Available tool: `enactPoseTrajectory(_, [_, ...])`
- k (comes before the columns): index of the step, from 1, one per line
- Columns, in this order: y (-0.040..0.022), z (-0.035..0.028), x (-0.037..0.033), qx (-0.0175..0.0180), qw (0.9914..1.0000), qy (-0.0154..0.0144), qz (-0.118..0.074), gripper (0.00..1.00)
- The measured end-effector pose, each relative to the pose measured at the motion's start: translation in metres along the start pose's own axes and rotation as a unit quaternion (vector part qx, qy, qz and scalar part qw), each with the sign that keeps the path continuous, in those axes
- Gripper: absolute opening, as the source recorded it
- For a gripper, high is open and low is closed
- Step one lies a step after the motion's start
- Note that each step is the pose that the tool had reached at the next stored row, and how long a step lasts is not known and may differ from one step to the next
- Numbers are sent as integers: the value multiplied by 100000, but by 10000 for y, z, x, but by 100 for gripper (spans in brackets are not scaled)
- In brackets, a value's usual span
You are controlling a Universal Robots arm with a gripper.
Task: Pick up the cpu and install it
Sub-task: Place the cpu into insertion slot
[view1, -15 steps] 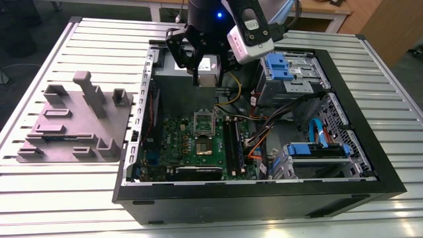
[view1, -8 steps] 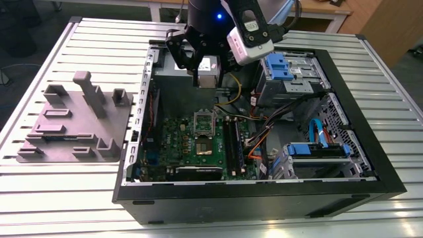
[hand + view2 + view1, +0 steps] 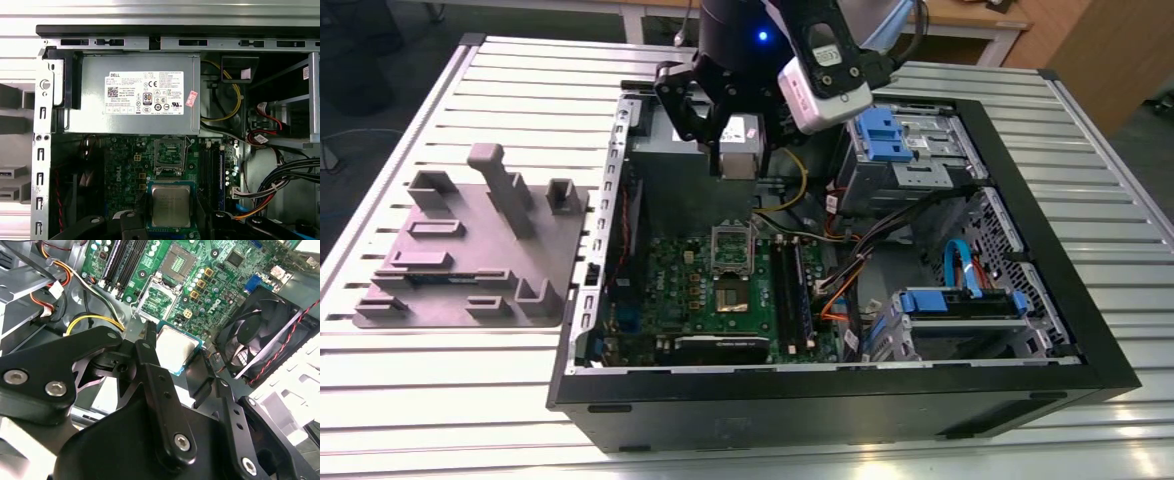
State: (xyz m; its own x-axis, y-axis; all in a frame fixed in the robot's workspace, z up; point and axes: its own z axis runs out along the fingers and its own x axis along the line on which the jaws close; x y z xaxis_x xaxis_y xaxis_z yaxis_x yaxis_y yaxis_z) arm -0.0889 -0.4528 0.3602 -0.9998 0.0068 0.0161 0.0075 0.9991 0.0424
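Note:
The cpu (image 3: 738,157), a small square chip with a silvery top, hangs in the air over the back of the open computer case (image 3: 1067,300). My gripper (image 3: 738,150) is shut on it, one black finger on each side. In both wrist views the cpu (image 3: 175,347) (image 3: 170,205) sits between the fingers (image 3: 150,360), above the green motherboard (image 3: 700,300). The motherboard's socket (image 3: 181,257) lies open, with its metal frame (image 3: 170,155) flipped up beside it. The socket (image 3: 730,297) is lower than the chip and nearer the case front.
A grey power supply (image 3: 130,95) with a white label fills the case's back corner. A black fan (image 3: 265,335), memory slots (image 3: 790,285), loose cables (image 3: 854,270) and blue drive cages (image 3: 907,140) crowd the socket. A grey fixture tray (image 3: 467,250) lies on the slatted table at the exterior view's left.

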Motion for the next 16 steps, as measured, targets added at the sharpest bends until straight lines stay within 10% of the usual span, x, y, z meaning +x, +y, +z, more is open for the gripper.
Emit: enactPoseTrajectory(16, [-5, 23, -1, 0, 100000, 1, 1, 47])
